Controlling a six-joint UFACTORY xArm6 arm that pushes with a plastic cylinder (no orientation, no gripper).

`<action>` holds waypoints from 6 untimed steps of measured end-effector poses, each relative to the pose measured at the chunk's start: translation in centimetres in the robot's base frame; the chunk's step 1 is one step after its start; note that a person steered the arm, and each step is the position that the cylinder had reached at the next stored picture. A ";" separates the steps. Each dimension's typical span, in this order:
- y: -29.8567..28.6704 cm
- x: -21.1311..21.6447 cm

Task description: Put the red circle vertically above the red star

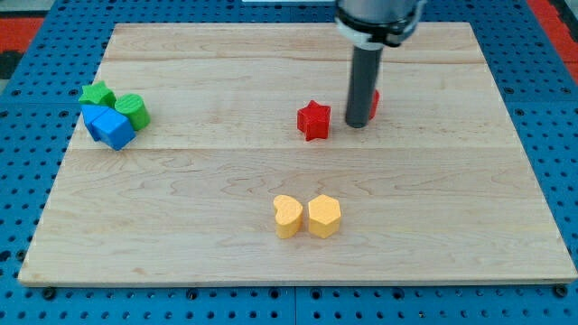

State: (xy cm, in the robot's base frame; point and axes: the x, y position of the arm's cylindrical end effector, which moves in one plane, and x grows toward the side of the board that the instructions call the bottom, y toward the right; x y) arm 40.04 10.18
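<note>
The red star (313, 120) lies just above the middle of the wooden board (181, 226). The red circle (374, 103) is to the star's right and slightly higher, mostly hidden behind my rod. My tip (357, 124) rests on the board touching the circle's left side, between the circle and the star, a short gap from the star.
A yellow heart (287, 217) and a yellow hexagon (324, 216) sit side by side toward the view's bottom centre. At the view's left a green star (96, 94), a green cylinder (133, 110) and a blue block (109, 126) cluster together.
</note>
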 end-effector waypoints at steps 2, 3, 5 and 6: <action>2.9 -5.7; 5.5 -8.1; -2.0 -11.9; -4.4 -10.2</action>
